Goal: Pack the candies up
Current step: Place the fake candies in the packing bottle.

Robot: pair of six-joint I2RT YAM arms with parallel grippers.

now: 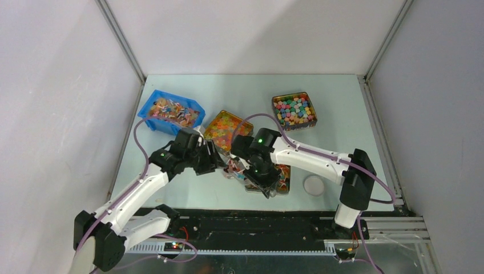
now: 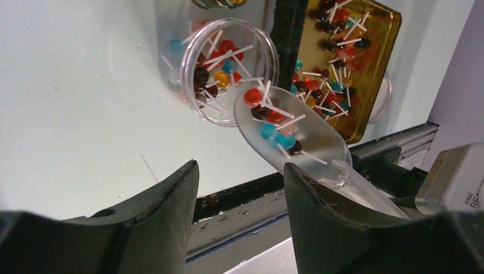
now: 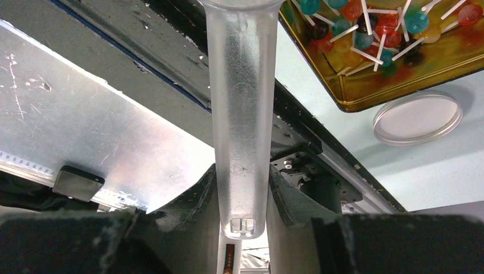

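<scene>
Clear plastic scoop (image 2: 291,134), loaded, its lip at the jar mouth

Nearest you, the right gripper (image 3: 242,177) is clamped on the scoop's handle (image 3: 240,114), fingers pressed to both sides. The left gripper (image 2: 241,168) has its fingers apart with nothing between them. From the right gripper the scoop's long axis runs away to the far left, and its bowl carries a small heap of candies (image 2: 274,123), sticks lying every way. The bowl's far tip meets the lower rim of the round clear jar (image 2: 181,71), which stands upright with its mouth facing up and more candies already inside. So your pour goes along that axis into the mouth. The left gripper is the nearer one for steadying the jar. Farther right, the gold tin (image 2: 371,74) holds the remaining stock, and a clear lid (image 3: 418,117) lies just beside it.
</scene>
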